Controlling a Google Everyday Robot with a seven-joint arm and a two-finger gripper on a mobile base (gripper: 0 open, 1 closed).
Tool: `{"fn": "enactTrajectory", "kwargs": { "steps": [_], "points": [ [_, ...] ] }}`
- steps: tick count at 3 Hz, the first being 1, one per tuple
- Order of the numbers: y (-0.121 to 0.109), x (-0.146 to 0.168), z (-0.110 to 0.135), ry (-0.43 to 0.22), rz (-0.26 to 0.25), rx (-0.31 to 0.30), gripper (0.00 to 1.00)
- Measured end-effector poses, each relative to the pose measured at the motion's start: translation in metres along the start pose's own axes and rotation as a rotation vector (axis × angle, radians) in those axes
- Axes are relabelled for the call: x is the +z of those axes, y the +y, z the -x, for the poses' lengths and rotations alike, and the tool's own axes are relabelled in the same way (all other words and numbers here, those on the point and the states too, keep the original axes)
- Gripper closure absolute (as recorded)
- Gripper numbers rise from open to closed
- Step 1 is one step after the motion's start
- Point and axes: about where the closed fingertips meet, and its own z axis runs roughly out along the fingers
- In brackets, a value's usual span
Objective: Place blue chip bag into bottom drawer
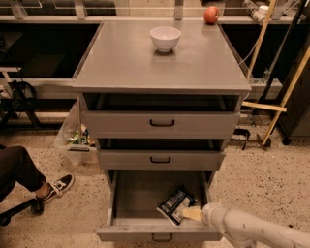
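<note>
The bottom drawer (135, 223) of the grey cabinet is pulled out. The blue chip bag (173, 205), dark foil with a white label, lies on the drawer floor at the right front. My gripper (192, 213) reaches in from the lower right over the drawer's front right corner, its pale fingertips at the bag's near right edge. My white arm (252, 228) runs off to the lower right.
The two upper drawers (161, 123) are slightly open. A white bowl (165, 38) stands on the cabinet top, a red apple (211, 14) behind it. A person's leg and shoe (53, 188) are on the floor at left, a clear bin (75, 140) beside the cabinet, wooden sticks (283, 92) at right.
</note>
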Motion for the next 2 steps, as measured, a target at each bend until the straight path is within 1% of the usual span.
{"fn": "enactTrajectory", "kwargs": {
  "steps": [1,2],
  "points": [
    [-0.006,-0.082,0.04,-0.076,-0.141,0.169,0.0],
    [-0.008,-0.181,0.058,-0.154,-0.306,0.366,0.0]
  ]
}}
